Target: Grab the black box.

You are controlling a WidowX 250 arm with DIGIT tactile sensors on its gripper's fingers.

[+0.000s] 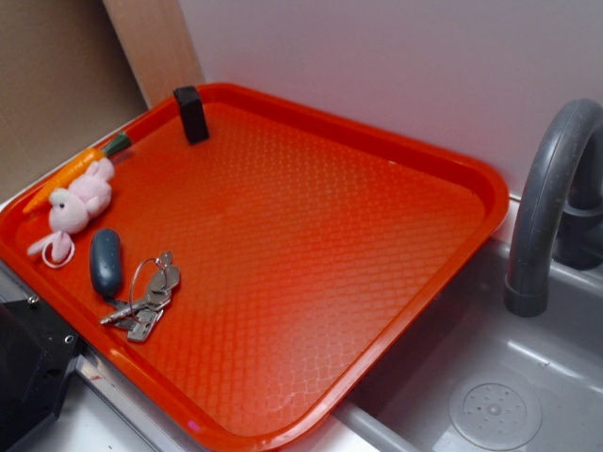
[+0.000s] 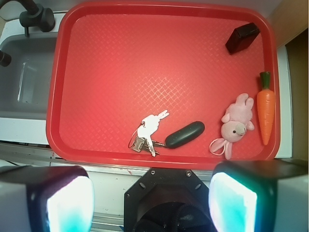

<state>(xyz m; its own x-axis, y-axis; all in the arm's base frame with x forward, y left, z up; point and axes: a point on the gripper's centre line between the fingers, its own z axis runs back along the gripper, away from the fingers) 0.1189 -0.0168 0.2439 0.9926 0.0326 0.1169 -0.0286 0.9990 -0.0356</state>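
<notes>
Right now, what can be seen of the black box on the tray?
The black box is a small, matte, unmarked block with straight edges. It stands on end in a corner of the red tray, apparently close to the rim, resting only on the tray floor. The toy carrot lies apart from it. Nothing grips it.

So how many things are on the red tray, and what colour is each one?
Black: 1, the black box
Dark blue: 1, the key fob with silver keys on it
Pink: 1, the bunny
Orange: 1, the carrot
Total: 4 things on the tray
</notes>
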